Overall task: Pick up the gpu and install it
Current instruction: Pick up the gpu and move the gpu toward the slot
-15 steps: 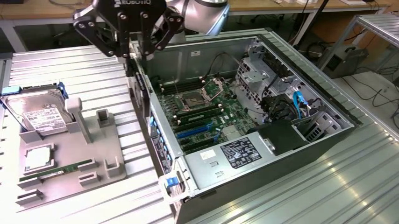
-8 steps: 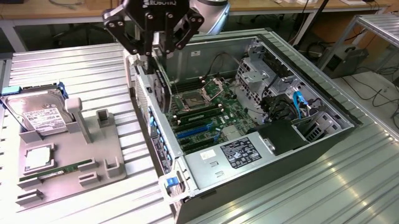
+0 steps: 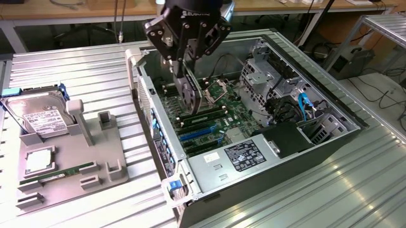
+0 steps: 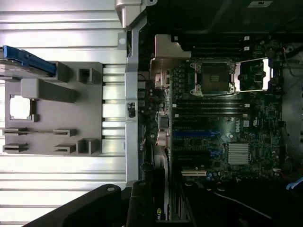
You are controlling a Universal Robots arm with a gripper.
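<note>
A: Status of the gripper?
B: Clamped on the gpu, which is held edge-on over the motherboard, just beside the blue slot.
A: Outside the case?
B: A grey fixture on the slatted table, carrying a hard drive.

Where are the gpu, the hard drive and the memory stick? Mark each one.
gpu point(image 3: 189, 94), exterior view, middle of the card's dark face.
hard drive point(image 3: 44, 119), exterior view, on its white label.
memory stick point(image 3: 58, 173), exterior view, midway along its green edge.
</note>
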